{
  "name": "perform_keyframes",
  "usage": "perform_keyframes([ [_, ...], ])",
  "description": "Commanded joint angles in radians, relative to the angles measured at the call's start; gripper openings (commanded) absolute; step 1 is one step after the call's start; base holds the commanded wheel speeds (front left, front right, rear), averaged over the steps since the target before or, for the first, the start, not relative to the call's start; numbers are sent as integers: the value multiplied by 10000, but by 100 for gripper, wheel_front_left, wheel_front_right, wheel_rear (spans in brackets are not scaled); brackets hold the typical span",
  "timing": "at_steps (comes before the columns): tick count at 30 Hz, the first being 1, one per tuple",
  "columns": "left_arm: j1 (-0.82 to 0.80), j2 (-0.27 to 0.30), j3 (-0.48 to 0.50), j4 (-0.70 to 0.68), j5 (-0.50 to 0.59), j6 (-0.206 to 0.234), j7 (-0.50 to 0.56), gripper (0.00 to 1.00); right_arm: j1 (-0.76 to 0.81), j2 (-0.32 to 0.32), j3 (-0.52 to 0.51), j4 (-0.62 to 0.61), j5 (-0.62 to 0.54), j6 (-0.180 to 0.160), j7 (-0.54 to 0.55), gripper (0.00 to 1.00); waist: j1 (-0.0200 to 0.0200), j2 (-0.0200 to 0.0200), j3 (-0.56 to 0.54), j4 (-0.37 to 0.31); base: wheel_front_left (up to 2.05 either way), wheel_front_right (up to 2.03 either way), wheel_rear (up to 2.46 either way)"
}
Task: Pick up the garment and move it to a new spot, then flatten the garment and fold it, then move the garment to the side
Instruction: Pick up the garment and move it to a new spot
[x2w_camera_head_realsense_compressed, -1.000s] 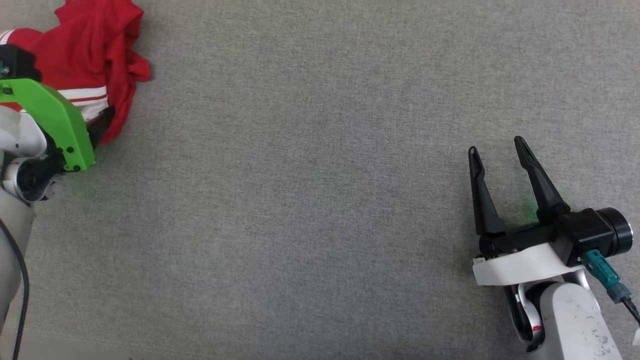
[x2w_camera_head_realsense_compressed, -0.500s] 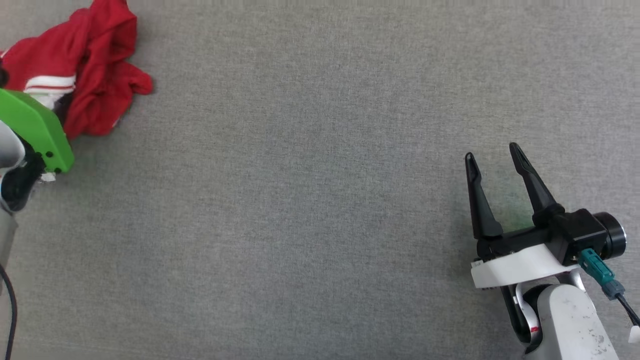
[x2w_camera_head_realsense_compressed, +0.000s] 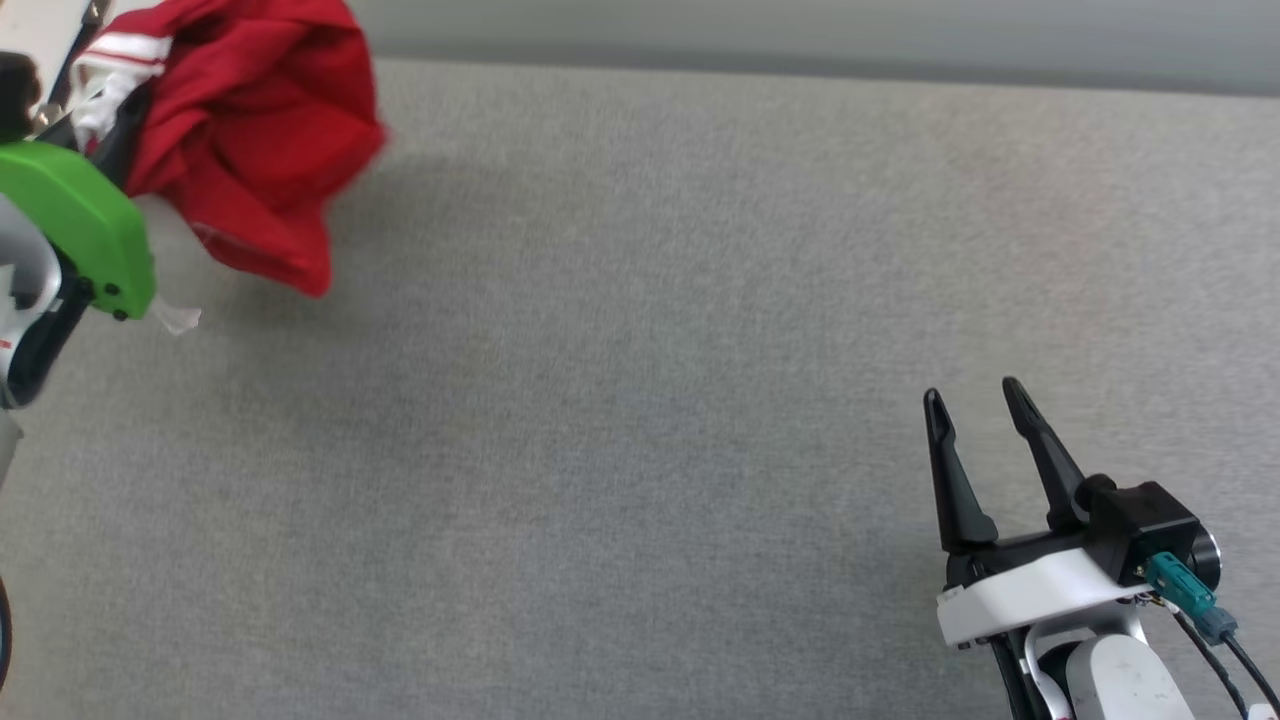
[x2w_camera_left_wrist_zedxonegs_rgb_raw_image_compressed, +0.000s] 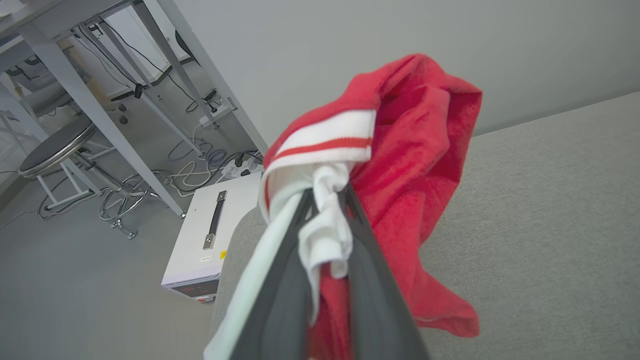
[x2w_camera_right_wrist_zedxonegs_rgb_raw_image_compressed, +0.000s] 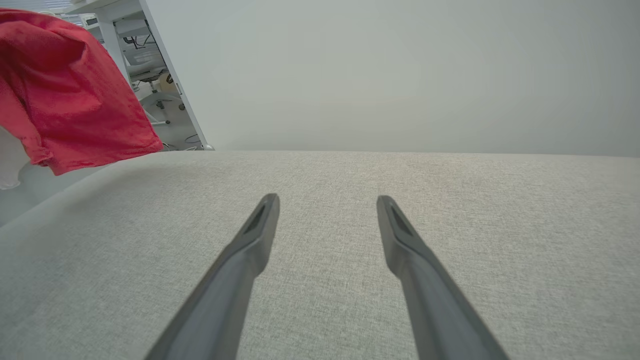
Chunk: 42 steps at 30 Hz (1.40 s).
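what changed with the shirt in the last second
The left gripper closed on the white sleeve of the red T-shirt and lifted it. The shirt lay crumpled on the grey table; now it hangs, apparently clear of it. The head camera shifted too. The right gripper stayed open and empty above the table.

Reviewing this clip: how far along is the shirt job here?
Done: the left end effector is shut on the garment, gripping its white sleeve. In hand: the garment hangs bunched above the grey surface. Remaining: setting it down, flattening, folding, moving aside; the right end effector is open, holding nothing.
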<state>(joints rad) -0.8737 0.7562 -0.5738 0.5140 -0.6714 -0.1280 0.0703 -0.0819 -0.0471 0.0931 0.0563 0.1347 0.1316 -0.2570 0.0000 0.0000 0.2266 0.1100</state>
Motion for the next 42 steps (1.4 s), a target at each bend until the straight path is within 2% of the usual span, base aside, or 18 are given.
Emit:
perform_keyframes([
  [1, -149, 43, -48, -342, 107, 27, -74, 0, 142, -31, -9, 30, 154, -9, -47, 100, 0, 0, -1098, -564, 0, 0, 0],
  [5, -95, -155, -246, -1298, 96, 73, 152, 0, 248, -31, -100, 50, 331, -9, -47, 100, 0, 0, -1379, -973, 0, 0, 0],
  [8, -45, -510, -431, -1878, -35, 101, 393, 0, 286, -31, -180, 68, 413, -9, -47, 100, 0, 0, -1517, -1341, 0, 0, 0],
  [13, -148, -1394, -911, -2540, -79, 164, 718, 0, 238, -31, -292, 90, 526, -9, -47, 100, 0, 0, -1515, -2084, 0, 0, 0],
  [14, -281, -1975, -1228, -2552, 27, 162, 662, 0, 159, -31, -357, 75, 590, -9, -47, 100, 0, 0, -1412, -2534, 0, 0, 0],
  [15, -337, -2200, -1329, -2488, 66, 155, 562, 0, 135, -31, -390, 71, 612, -9, -47, 100, 0, 0, -1369, -2704, 0, 0, 0],
  [19, -585, -3011, -1667, -2019, 278, 104, -196, 0, 87, -31, -541, 57, 638, -9, -47, 100, 0, 0, -1160, -3236, 0, 0, 0],
  [23, -535, -3564, -2112, -1266, 623, 59, -1126, 0, 63, -31, -661, 26, 615, -9, -47, 100, 0, 0, -958, -3540, 0, 0, 0],
  [29, 211, -3926, -2948, 341, 1444, 41, -2611, 0, -46, -31, -706, -71, 628, -9, -47, 100, 0, 0, -630, -3698, 0, 0, 0],
  [34, 1200, -4333, -3675, 1762, 1726, 21, -3026, 0, -66, -31, -680, -54, 553, -9, -47, 100, 0, 0, -454, -3560, 0, 0, 0],
  [35, 1882, -4884, -4221, 2811, 1567, -7, -3087, 100, -70, -31, -666, -9, 439, -9, -47, 100, 0, 0, -479, -3244, 0, 0, 0],
  [38, 2024, -5191, -4452, 3211, 1410, -18, -3138, 100, -32, -31, -677, 37, 342, -9, -47, 100, 0, 0, -666, -2936, 0, 0, 0],
  [42, 2070, -5355, -4255, 3268, 1105, -22, -3260, 100, 72, -31, -722, 83, 241, -9, -47, 100, 0, 0, -1051, -2501, 0, 0, 0],
])
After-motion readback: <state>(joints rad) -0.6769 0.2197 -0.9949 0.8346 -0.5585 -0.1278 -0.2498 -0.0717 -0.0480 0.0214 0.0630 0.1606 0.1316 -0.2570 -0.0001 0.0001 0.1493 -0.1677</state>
